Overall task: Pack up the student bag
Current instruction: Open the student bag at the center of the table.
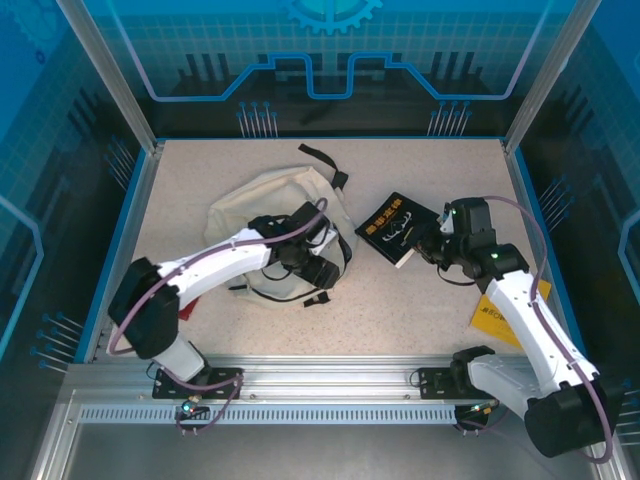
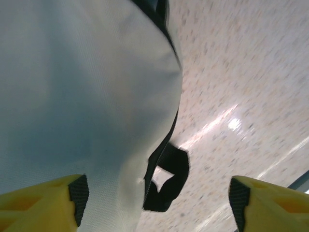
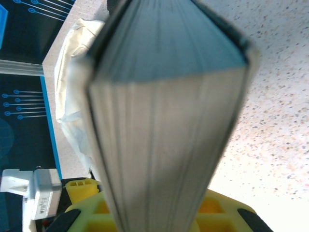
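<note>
The student bag (image 1: 262, 212), cream fabric with black straps, lies crumpled left of the table's centre. My left gripper (image 1: 308, 258) hovers over its near right edge. In the left wrist view that gripper (image 2: 157, 205) stands open, with the bag's fabric (image 2: 87, 96) and a black strap loop (image 2: 169, 179) between its yellow fingers (image 2: 241, 205). Right of the bag, my right gripper (image 1: 432, 243) is shut on the near edge of a black book (image 1: 398, 228), which is tilted. The right wrist view has the book's page edge (image 3: 164, 121) running up from the gripper (image 3: 159, 217), with the bag (image 3: 72, 82) behind on the left.
An orange-yellow book (image 1: 497, 315) lies flat at the right, partly under my right arm. A dark red item (image 1: 186, 312) peeks out beneath my left arm. Blue rails (image 1: 120, 230) and dark patterned walls border the speckled table (image 1: 400, 310).
</note>
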`<state>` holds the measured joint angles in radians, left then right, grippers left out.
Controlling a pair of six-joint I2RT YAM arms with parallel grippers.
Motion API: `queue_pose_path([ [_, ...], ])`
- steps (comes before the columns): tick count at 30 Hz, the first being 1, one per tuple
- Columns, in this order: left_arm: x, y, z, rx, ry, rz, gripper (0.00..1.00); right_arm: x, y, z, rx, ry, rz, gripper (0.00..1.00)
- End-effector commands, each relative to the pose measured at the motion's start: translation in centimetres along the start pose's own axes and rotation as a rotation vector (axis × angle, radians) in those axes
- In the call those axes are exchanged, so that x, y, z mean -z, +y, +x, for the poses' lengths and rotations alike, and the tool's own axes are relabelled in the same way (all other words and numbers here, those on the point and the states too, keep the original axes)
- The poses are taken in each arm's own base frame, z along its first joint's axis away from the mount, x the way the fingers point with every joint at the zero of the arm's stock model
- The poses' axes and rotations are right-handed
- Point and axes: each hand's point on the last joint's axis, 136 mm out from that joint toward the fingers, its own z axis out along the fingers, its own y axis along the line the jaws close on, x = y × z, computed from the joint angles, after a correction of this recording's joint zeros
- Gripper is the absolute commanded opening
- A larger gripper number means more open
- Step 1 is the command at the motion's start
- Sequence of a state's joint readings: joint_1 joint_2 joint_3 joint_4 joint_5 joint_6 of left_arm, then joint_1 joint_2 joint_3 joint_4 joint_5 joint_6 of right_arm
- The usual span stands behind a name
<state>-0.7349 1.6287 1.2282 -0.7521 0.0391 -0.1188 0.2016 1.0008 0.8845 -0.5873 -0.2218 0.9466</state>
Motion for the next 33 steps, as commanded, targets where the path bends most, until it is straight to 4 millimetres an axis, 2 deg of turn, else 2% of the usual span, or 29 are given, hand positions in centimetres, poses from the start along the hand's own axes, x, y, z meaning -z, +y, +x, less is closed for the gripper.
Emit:
queue_pose_path([
  [1, 0.4, 1.6, 2.4, -0.139, 0.167, -0.135, 0.76, 1.3, 2.4, -1.5, 0.092, -0.029, -0.079, 0.00],
  [5, -0.1, 3.5, 2.5, -0.174, 0.234, -0.258, 0.74, 0.9, 2.3, -1.9, 0.100, -0.021, -0.087, 0.00],
  [9, -0.8, 3.6, 2.3, -0.202, 0.269, -0.260, 0.68, 0.3, 2.2, -2.3, 0.095, -0.004, -0.092, 0.00],
  [13, -0.9, 4.2, 2.6, -0.225, 0.304, -0.279, 0.52, 0.2, 2.1, -2.5, 0.094, 0.002, -0.099, 0.00],
  [17, -0.7, 3.5, 1.4, -0.229, 0.269, -0.252, 0.36, 0.0, 1.6, -2.5, 0.092, 0.004, -0.089, 0.00],
  [19, -0.4, 3.5, 0.7, -0.237, 0.246, -0.262, 0.31, -0.1, 1.3, -2.4, 0.083, 0.004, -0.083, 0.00],
  [24, 1.3, 3.2, -1.2, -0.242, 0.166, -0.264, 0.21, 0.1, 1.0, -2.3, 0.075, -0.001, -0.078, 0.00],
  [26, 2.4, 3.2, -2.1, -0.219, 0.114, -0.263, 0.13, 0.4, 0.9, -2.3, 0.077, -0.008, -0.074, 0.00],
  [29, 4.1, 4.3, -3.7, -0.131, 0.033, -0.288, 0.00, 0.9, 0.9, -2.2, 0.082, -0.021, -0.077, 0.00],
  [33, 6.5, 4.9, -5.8, -0.046, -0.093, -0.304, 0.00, 1.3, 1.5, -1.6, 0.098, -0.011, -0.120, 0.00],
])
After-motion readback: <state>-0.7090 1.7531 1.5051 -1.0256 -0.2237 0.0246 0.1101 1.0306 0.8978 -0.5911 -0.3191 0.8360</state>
